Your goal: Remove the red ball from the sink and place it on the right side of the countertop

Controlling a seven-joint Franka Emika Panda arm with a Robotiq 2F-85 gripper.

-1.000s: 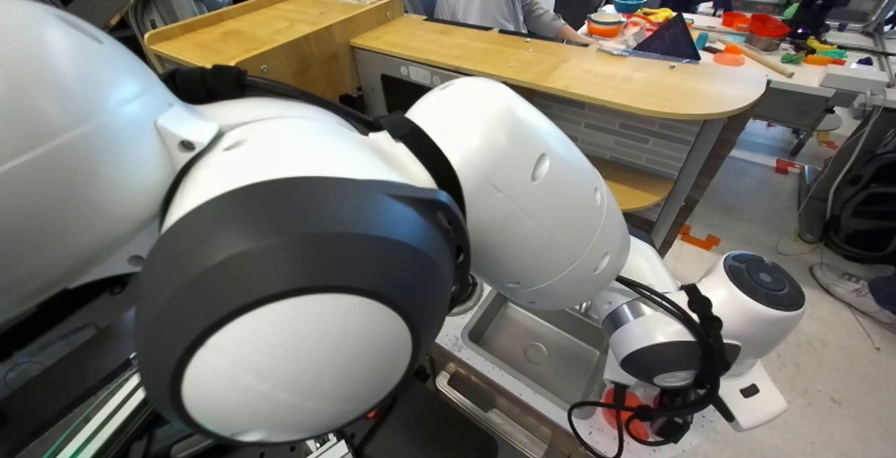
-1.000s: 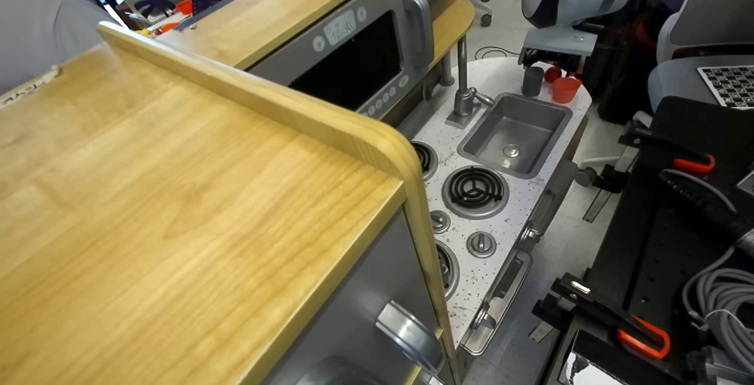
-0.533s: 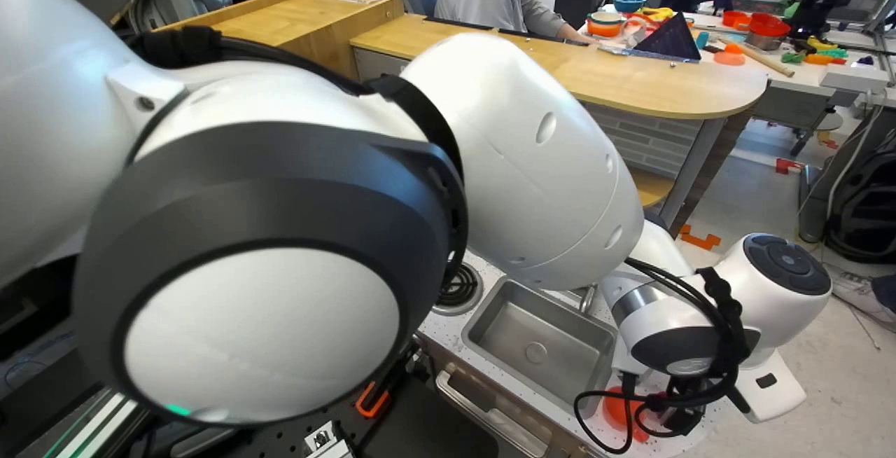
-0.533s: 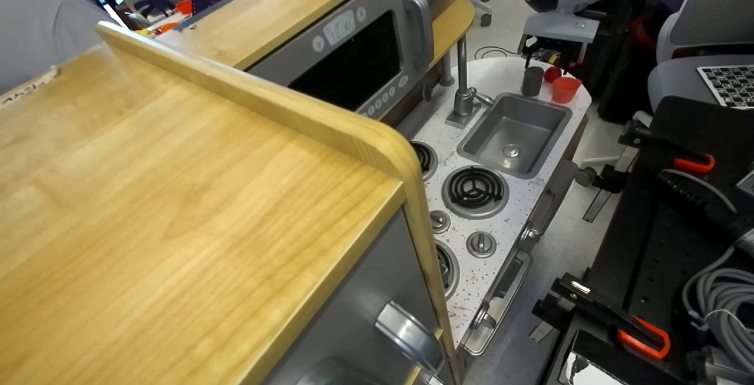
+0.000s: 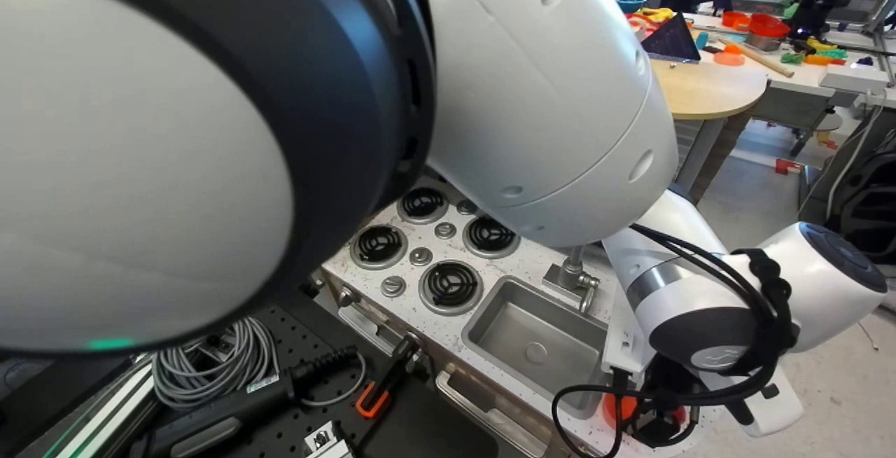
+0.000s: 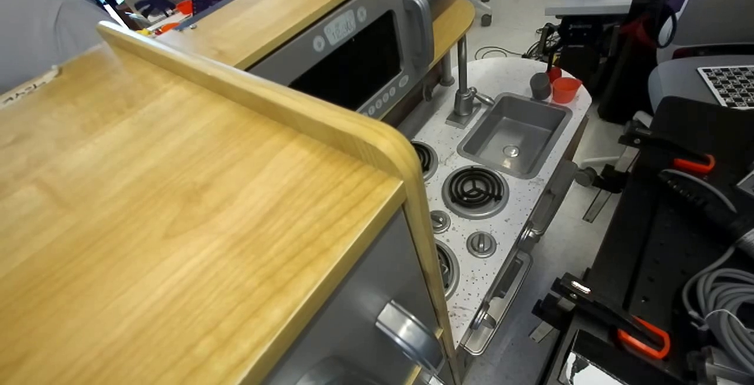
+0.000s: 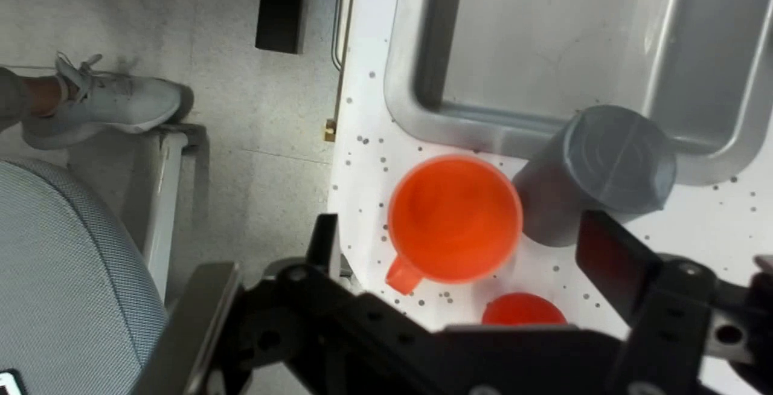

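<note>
The red ball (image 7: 524,309), partly hidden, lies just beside a handled orange cup (image 7: 456,220) and near a grey cup (image 7: 595,171), on the speckled countertop (image 7: 362,189) outside the sink (image 7: 477,132). The Robotiq gripper (image 7: 462,229) stands spread wide, pinching nothing, probably because the ball already sits where it is wanted; that spread should help clear both cups on withdrawal.

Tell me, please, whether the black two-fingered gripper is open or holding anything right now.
Black two-fingered gripper: open, jaws wide apart, holding nothing; the round red ball is ungripped.
</note>
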